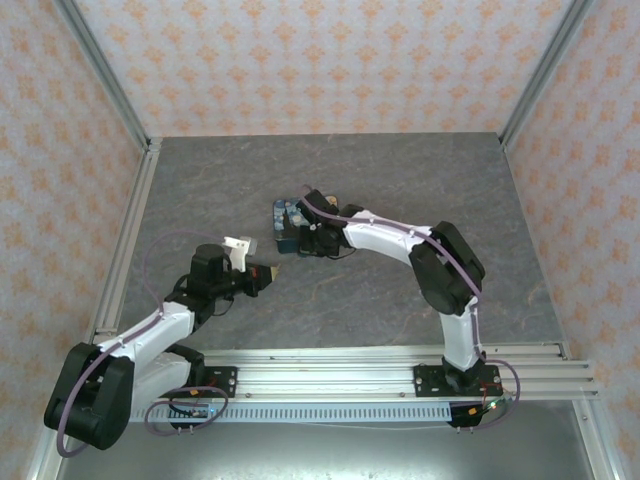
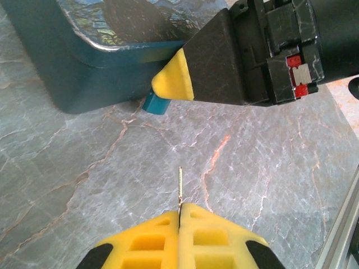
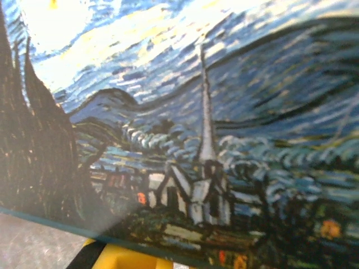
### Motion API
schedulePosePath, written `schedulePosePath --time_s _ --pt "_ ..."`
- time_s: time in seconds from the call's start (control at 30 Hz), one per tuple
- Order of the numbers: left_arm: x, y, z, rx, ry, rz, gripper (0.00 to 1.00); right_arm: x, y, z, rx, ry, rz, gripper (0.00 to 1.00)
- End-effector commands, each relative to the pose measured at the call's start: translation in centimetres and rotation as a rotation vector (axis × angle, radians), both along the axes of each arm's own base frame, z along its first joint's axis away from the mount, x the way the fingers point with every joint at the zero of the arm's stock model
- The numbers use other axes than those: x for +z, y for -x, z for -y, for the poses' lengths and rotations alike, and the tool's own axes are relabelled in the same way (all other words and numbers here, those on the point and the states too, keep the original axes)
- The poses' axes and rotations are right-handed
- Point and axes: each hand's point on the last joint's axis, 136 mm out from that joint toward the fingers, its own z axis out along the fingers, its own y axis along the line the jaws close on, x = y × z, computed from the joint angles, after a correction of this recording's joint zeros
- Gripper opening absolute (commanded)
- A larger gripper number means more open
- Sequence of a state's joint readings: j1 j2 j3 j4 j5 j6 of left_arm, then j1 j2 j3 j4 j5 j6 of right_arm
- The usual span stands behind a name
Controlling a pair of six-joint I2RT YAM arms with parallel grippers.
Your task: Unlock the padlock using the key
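Note:
The tiny teal padlock (image 2: 156, 105) sits at the front wall of the starry-night painted box (image 2: 73, 61), just above the table. My right gripper (image 2: 171, 83) reaches in from the right, its yellow tip pressed over the padlock, jaws shut on it. My left gripper (image 2: 180, 210) is shut on the thin metal key (image 2: 180, 185), whose blade points at the padlock from a short gap away. From above, the left gripper (image 1: 270, 272) lies just below and left of the right gripper (image 1: 292, 240) and the box (image 1: 286, 213).
The box lid (image 3: 196, 112) lies close under the right wrist camera, with a yellow finger (image 3: 126, 258) at its lower edge. Grey marbled table (image 1: 400, 180) spreads around the box. Aluminium rails (image 1: 350, 365) run along the near edge, and patterned walls enclose the other sides.

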State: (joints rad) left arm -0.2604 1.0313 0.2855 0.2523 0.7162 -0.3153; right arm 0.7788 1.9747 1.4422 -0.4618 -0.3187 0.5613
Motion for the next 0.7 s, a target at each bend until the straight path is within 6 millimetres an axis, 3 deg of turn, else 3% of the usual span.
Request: schedulePosePath --time_s 0.0,0.5,0.67 --pt "2.1 -0.4 0.9 -0.033 0.041 0.101 0.0 3.3 0.5 -0.3 0.002 -0.095 -0.018 0.0" --pt "1.4 -1.2 1.8 -0.058 0.063 0.148 0.0 5.1 0.8 -0.5 0.0 -0.184 -0.067 0.0" --pt "2.4 -0.7 1.9 -0.067 0.094 0.213 0.0 6.0 0.9 -1.1 0.007 -0.247 -0.095 0.0"
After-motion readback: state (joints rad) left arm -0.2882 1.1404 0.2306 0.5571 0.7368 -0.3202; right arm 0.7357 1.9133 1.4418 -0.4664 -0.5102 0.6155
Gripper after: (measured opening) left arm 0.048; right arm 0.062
